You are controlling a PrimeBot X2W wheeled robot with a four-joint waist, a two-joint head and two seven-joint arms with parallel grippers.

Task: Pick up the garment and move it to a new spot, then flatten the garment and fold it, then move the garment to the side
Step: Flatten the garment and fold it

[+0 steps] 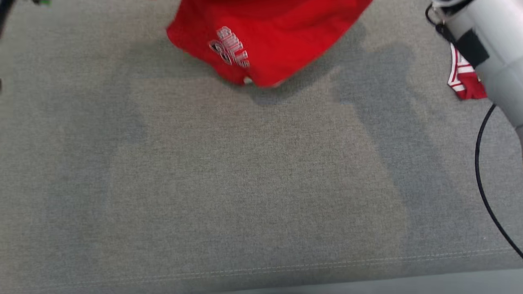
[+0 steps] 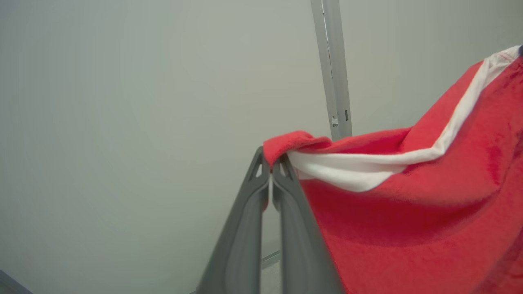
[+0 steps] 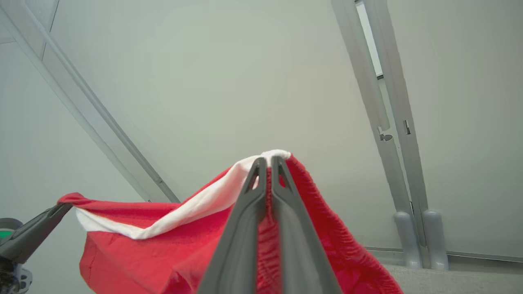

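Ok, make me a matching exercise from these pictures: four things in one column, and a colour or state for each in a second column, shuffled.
Column one:
1. garment
2. left hand
3. cable
4. fabric surface

Column two:
A. black, curving down the right side of the head view
B. plain grey, with a stitched seam near the bottom of the head view
C. shut on a red fold of cloth
D. red, with white trim and lettering

Pairs: 1-D, 2-C, 3-A, 4-B.

red garment [image 1: 265, 36] seemingly hanging above grey cushion [image 1: 229, 183], pale forearm [image 1: 496, 38] at right
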